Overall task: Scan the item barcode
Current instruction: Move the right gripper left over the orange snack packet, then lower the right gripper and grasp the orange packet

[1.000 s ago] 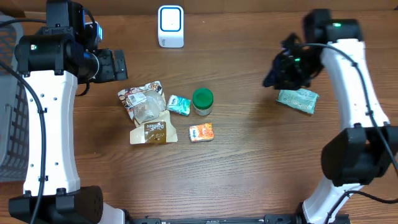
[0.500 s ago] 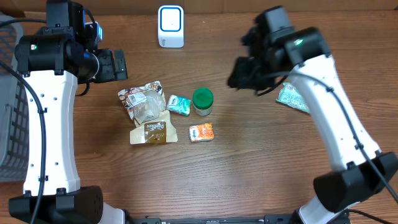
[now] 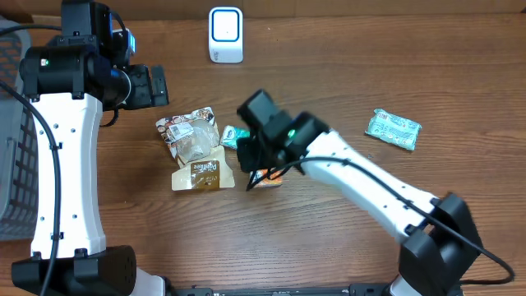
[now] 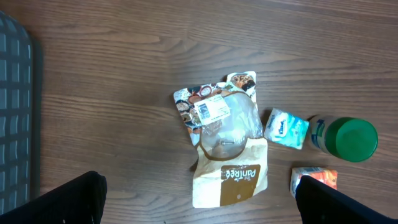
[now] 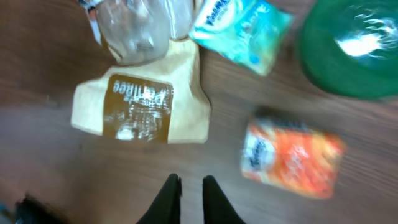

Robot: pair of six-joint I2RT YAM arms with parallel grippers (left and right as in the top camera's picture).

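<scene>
Wooden worktop [image 3: 329,247]: right hand [image 5: 190,182], shut and empty, hovers mid-frame between pouch [image 5: 140,109] and orange packet [image 5: 291,158], the likely item; left hand [image 4: 199,198] wide open, empty; step, reach; next, open, drop onto packet, carry to scanner [image 3: 225,34] at top.

Closed gripper [image 5: 191,198] near orange packet [image 5: 291,158]

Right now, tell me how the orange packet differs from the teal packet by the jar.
Colour: the orange packet is orange, the teal packet teal and white. Place: the teal packet lies between the brown bag and the jar; the orange packet lies apart, nearer the robot. Both are small packs lying flat.
</scene>
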